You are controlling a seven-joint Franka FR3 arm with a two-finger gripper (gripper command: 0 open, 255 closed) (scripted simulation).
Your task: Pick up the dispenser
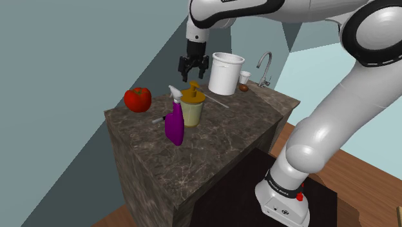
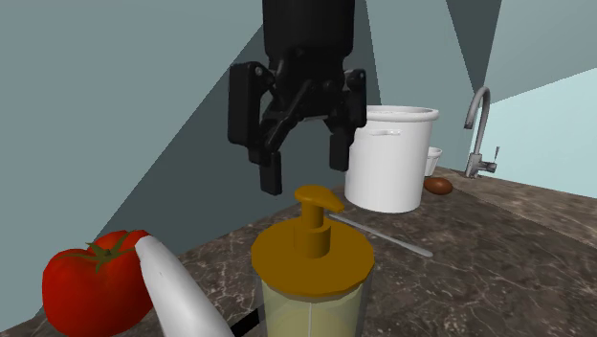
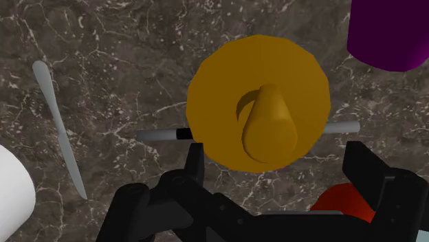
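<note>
- Mustard-yellow lid and pump sit on a pale yellowish body: this is the dispenser [image 1: 192, 106]. It stands upright on the dark marbled counter [image 1: 148, 155].
- The gripper [image 2: 306, 170] hangs directly above the dispenser and points straight down. Its two fingers stand wide apart and hold nothing, and there is free air between their tips and the pump head.
- In the wrist view the dispenser [image 3: 258, 110] lies just ahead of the gap between the fingers, a little off the middle line (I judge a small correction is wanted before going down).
- I think the hand is kept vertical because the dispenser has close neighbours. A purple spray bottle [image 1: 174, 126] stands just beside it, and an approach from the side could knock that bottle over.
- A red tomato [image 1: 138, 99] lies apart from the dispenser, on the side away from the white pot [image 1: 225, 72]; the pot stands behind the dispenser, near it but not touching.
- A thin grey utensil [image 3: 58, 127] lies flat between the dispenser and the pot.
- A grey rod [image 3: 158, 135] with a dark part passes under the rim of the dispenser's lid; I cannot tell if it touches the body.
- The step in hand seems to be the lining up, and the grasp is not yet begun. The lid is wide, so I judge the fingers will more easily close on the narrow pump neck.
</note>
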